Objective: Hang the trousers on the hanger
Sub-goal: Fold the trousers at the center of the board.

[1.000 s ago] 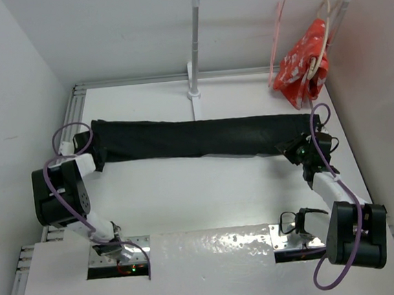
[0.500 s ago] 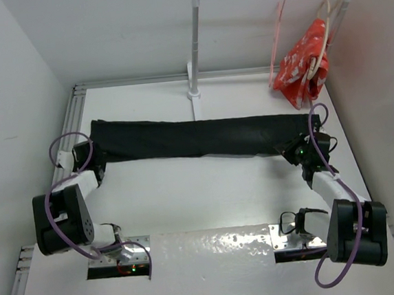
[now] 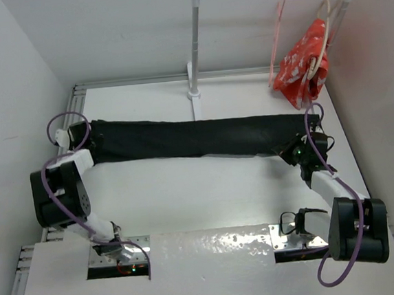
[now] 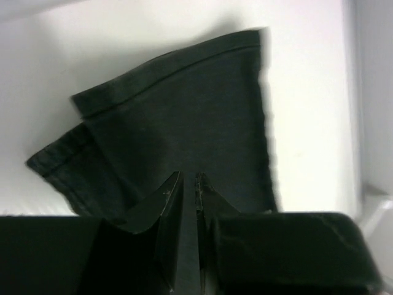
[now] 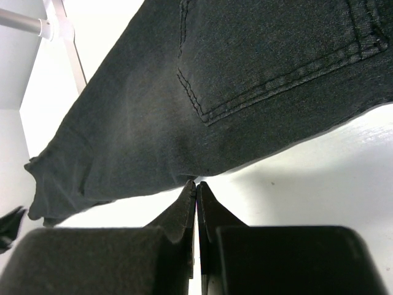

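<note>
One pair of trousers [image 3: 196, 138], one pink hanger [image 3: 277, 38], one beige hanger [image 3: 323, 47]

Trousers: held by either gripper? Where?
Neither, it seems: left gripper is above the trousers near the cuffs; right gripper is just over their edge near the back pocket.

The trousers [image 3: 189, 138] lie flat across the table [image 3: 200, 188], stretched from left to right. The rack [image 3: 193, 51] stands behind them. The hanger [image 3: 278, 33] hangs on its bar at the right, with a cloth [image 3: 303, 62] just beside it.
</note>
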Controlling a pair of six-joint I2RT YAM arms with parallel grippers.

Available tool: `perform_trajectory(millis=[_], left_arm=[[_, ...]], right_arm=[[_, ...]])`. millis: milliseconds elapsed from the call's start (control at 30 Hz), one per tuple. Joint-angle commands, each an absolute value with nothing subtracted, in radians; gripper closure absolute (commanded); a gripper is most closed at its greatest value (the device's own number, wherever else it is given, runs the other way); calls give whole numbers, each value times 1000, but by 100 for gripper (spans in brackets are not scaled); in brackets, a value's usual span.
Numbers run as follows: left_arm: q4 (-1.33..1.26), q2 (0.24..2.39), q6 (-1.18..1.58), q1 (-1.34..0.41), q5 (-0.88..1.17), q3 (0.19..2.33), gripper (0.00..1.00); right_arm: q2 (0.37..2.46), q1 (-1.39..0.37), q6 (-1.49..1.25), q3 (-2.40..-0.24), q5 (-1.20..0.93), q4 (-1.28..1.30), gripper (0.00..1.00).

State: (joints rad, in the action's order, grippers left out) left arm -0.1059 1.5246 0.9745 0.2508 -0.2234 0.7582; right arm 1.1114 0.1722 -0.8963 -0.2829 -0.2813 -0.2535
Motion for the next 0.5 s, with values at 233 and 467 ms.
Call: perform_trajectory(millis=[233, 467], left_arm=[[60, 1598, 985, 279, -302, 725, 84], [95, 1546, 973, 281, -308, 742, 58]], right_arm=[[1115, 164, -876, -319, -282, -285, 99], [1106, 164, -877, -319, -294, -284, 99]])
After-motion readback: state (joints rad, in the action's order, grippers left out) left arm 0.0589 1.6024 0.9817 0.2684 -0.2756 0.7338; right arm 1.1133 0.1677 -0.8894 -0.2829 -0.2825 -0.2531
